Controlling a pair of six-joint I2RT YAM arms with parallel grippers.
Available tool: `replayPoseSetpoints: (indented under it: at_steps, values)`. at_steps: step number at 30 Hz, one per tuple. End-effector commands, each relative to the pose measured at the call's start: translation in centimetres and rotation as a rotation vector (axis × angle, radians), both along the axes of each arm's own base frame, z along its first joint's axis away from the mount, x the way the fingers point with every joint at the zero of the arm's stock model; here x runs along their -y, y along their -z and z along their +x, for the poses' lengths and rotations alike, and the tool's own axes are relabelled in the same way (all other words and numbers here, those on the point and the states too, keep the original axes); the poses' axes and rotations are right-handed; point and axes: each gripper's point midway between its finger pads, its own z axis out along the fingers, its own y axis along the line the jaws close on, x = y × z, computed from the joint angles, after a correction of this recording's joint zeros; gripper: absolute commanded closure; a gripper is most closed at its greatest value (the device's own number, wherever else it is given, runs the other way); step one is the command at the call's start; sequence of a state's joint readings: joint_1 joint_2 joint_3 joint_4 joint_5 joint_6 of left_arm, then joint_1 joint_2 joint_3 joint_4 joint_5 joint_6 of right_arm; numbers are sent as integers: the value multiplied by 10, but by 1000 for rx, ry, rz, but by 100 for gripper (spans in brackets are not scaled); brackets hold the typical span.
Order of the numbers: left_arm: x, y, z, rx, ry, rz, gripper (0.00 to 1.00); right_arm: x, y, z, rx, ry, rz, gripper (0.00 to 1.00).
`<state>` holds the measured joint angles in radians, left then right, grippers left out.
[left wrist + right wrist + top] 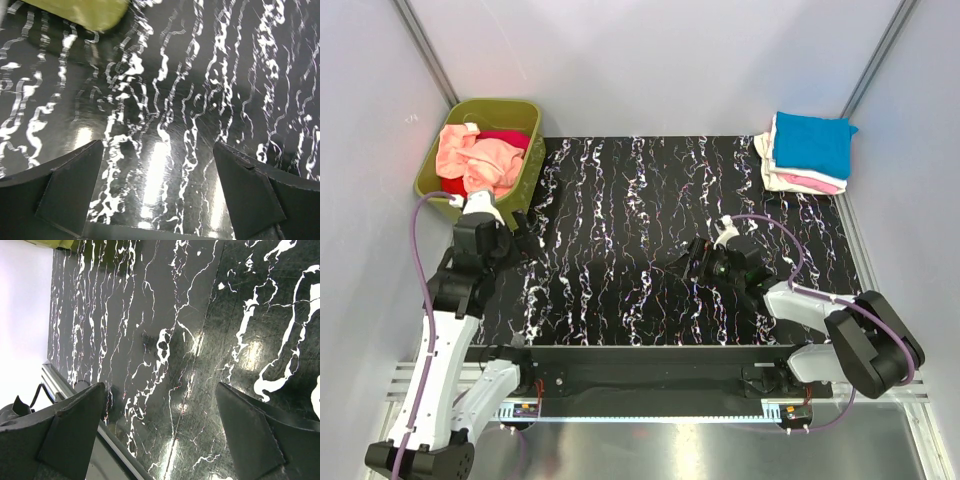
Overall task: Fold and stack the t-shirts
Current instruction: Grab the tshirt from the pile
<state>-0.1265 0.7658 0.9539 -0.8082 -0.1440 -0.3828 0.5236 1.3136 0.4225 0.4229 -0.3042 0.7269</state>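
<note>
The table (620,200) is the largest thing: one flat, glossy black sheet veined with white like marble, bounded by pale walls (650,60) at the far edge and both sides and by a metal rail (650,385) at the near edge. Its whole middle lies bare between the two arms. One olive-green plastic tub (500,103), rectangular with rounded corners, sits at the far left corner up against the left wall. In it lies a crumpled salmon-pink shirt (470,155) with red cloth (505,138) bunched behind it; how many shirts are in there cannot be told. At the far right corner, close to the wall, is one neat stack (790,178) of folded shirts, a bright blue shirt (812,143) on top and cream and pink layers showing under it. The left gripper (157,150) hangs over bare table just beside the tub, its two dark fingers spread wide, holding nothing. The right gripper (160,387) sits low over the table's middle right, fingers likewise wide apart and empty.
</note>
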Motion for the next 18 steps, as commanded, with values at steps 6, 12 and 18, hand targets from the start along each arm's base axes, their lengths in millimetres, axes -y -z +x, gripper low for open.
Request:
replayPoseSetpoints:
  at_steps: [6, 12, 18]
  values:
    - [-18, -44, 17, 120, -120, 28, 1, -3, -22, 7, -22, -1, -25, 0]
    - [-47, -92, 41, 212, -239, 140, 1, 17, -43, -8, 79, 42, -24, 0]
    - [-75, -106, 97, 61, -291, 192, 1, 25, -45, -16, 148, 66, 21, 0]
